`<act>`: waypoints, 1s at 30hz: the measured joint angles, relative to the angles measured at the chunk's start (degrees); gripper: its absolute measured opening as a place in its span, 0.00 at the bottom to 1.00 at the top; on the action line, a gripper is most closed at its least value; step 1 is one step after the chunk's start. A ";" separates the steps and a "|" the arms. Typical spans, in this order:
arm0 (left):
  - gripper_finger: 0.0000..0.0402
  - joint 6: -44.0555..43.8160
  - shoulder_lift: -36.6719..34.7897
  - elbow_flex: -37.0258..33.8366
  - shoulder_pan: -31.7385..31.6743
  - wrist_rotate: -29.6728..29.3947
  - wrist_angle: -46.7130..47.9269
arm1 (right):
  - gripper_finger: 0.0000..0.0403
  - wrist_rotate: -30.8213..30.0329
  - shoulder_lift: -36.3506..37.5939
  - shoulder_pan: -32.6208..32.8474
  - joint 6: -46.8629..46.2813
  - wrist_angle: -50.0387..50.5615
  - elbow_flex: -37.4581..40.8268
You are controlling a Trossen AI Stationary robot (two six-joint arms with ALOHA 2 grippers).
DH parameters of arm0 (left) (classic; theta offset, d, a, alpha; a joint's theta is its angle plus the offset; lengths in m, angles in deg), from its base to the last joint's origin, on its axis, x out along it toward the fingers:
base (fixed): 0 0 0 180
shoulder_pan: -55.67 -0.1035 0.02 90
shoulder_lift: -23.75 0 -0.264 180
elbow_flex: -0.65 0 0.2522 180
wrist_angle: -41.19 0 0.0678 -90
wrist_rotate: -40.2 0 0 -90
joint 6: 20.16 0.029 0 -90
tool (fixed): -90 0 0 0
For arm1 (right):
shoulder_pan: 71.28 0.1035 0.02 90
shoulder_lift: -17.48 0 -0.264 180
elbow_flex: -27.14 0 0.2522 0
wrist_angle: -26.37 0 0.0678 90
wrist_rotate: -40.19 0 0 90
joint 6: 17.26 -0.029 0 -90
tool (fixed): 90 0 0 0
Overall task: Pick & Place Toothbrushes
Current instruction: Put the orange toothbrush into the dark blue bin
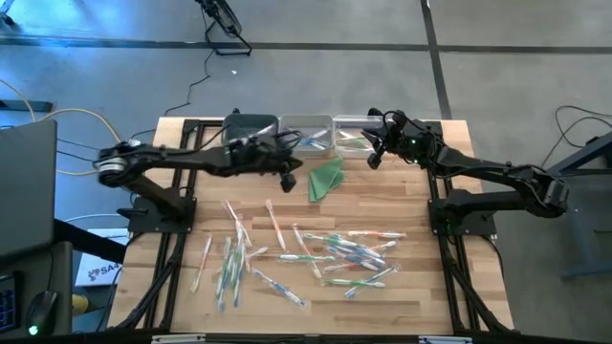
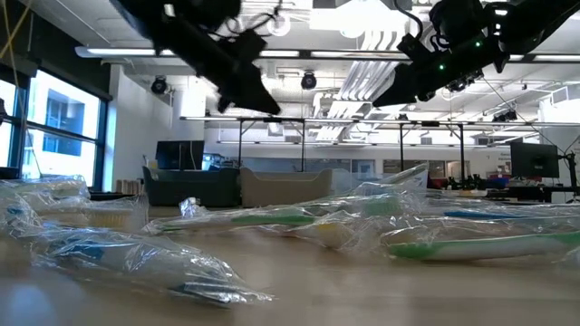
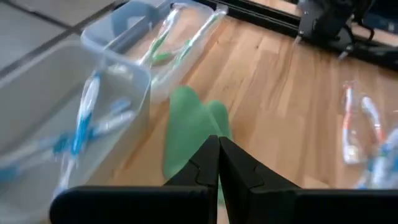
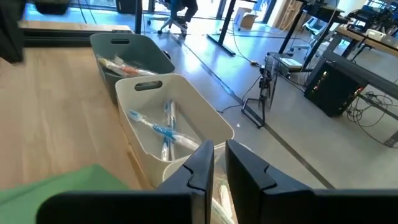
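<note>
Several wrapped toothbrushes (image 1: 316, 253) lie scattered flat on the wooden table's middle and near part; they also fill the front of the low view (image 2: 299, 222). More toothbrushes lie in three bins (image 1: 308, 134) at the far edge: blue ones (image 4: 163, 130), green ones (image 3: 163, 46) and pink-orange ones (image 4: 121, 64). My left gripper (image 3: 217, 152) is shut and empty. It hangs above the table next to a folded green cloth (image 1: 325, 179). My right gripper (image 4: 219, 155) hangs over the far right bin (image 1: 352, 134). Only a narrow slit shows between its fingers, with nothing in it.
The folded green cloth (image 3: 186, 130) lies flat in front of the bins. Dark frame rails (image 1: 182, 201) run along the table's left and right sides. Bare wood lies between the bins and the toothbrush pile. Beyond the far edge are cables and a stand on the floor (image 4: 264, 87).
</note>
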 joint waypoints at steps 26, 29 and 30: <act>0.01 -30.17 -18.94 -3.52 21.43 -23.36 33.73 | 0.08 3.86 0.00 0.00 -0.09 -1.85 -0.04; 0.01 -30.20 -18.94 -3.52 21.34 -23.05 35.14 | 0.08 3.86 0.00 -0.02 -0.15 -1.82 -0.04; 0.01 -30.47 -18.94 -3.52 21.32 -22.82 35.51 | 0.08 3.86 0.00 -0.02 -0.17 -1.82 -0.04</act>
